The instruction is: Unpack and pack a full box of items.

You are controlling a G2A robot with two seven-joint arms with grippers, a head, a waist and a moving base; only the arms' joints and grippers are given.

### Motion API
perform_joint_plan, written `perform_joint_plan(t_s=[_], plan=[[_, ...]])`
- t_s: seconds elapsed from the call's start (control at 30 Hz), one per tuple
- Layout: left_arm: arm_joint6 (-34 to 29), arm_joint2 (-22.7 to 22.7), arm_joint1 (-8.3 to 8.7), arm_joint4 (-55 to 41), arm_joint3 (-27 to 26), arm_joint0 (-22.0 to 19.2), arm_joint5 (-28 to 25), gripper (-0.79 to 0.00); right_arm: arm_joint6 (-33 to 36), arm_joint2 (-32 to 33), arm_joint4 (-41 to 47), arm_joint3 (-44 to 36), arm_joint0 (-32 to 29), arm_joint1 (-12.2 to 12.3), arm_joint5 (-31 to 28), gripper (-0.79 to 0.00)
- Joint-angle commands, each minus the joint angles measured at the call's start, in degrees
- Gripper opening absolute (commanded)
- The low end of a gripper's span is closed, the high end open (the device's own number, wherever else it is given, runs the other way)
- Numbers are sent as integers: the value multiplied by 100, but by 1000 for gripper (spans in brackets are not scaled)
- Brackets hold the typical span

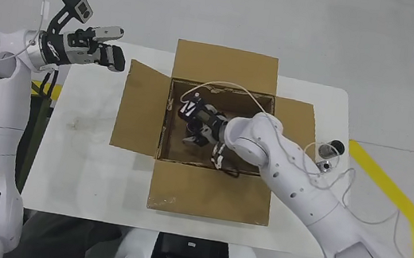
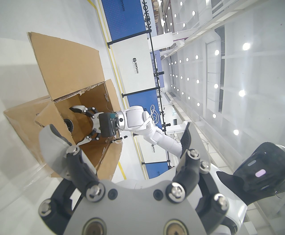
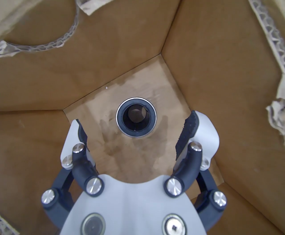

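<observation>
An open cardboard box (image 1: 209,194) stands in the middle of the white table (image 1: 78,158), its flaps spread outward. My right gripper (image 1: 187,124) is down inside it, open. In the right wrist view this gripper (image 3: 135,123) reaches at a slant toward a black ring with a metal rim (image 3: 136,117) lying flat on the box floor, one finger to each side and not touching it. The left wrist view shows the same ring (image 2: 68,125) and the right gripper (image 2: 75,126). My left gripper (image 1: 116,45) is held up off the table's far left corner, open and empty (image 2: 118,133).
A second black round item (image 1: 334,147) sits on the table beside the box's right flap. A white cable (image 1: 229,88) arcs over the box's back edge. The table's left part (image 1: 77,134) is bare. The box's torn inner edges (image 3: 273,111) are close to the right gripper.
</observation>
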Motion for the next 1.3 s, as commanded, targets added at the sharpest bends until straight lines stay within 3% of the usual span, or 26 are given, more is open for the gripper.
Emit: perform_joint_plan(t_s=[0.0, 0.4, 0.53, 0.6, 0.63, 0.7, 0.77, 0.83, 1.07, 1.27], plan=[[0, 0, 0, 0, 0, 0, 0, 0, -48, -41, -3, 120, 33, -44, -14, 0], [0, 0, 0, 0, 0, 0, 0, 0, -217, -234, 90, 812, 235, -325, -116, 0], [0, 0, 0, 0, 0, 0, 0, 0, -260, -254, 120, 992, 276, -397, -165, -40], [0, 0, 0, 0, 0, 0, 0, 0, -278, -256, 117, 1078, 296, -426, -182, -114], [0, 0, 0, 0, 0, 0, 0, 0, -285, -252, 119, 1115, 305, -440, -189, -191], [0, 0, 0, 0, 0, 0, 0, 0, -301, -244, 120, 1176, 312, -461, -211, -440], [0, 0, 0, 0, 0, 0, 0, 0, -304, -227, 116, 1220, 316, -475, -241, -634], [0, 0, 0, 0, 0, 0, 0, 0, -307, -202, 108, 1242, 312, -484, -259, -770], [0, 0, 0, 0, 0, 0, 0, 0, -274, -16, -12, 1050, 206, -437, -213, -785], [0, 0, 0, 0, 0, 0, 0, 0, -194, 367, -244, 405, -122, -247, -136, -785]])
